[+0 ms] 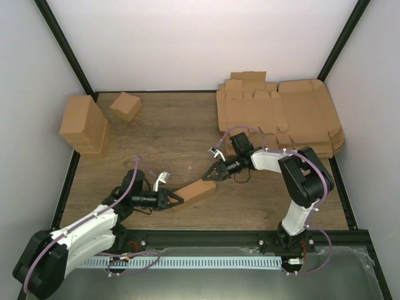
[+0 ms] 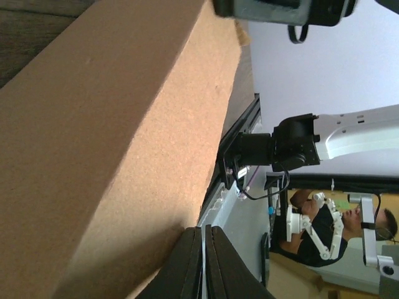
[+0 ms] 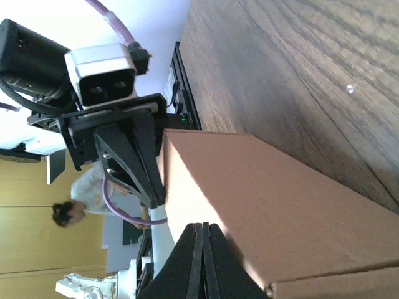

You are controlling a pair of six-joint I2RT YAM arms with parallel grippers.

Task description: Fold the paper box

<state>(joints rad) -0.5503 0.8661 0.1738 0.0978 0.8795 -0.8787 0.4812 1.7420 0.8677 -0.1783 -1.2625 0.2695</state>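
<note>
Two grippers, one carton. The paper box, already a long closed block, lay on the table directly between the tools. Its long axis ran from the left gripper to the right gripper. Both sets of jaws were clenched with nothing visible between them. Each tip stood against one end of the box, neither arm nearer.
</note>
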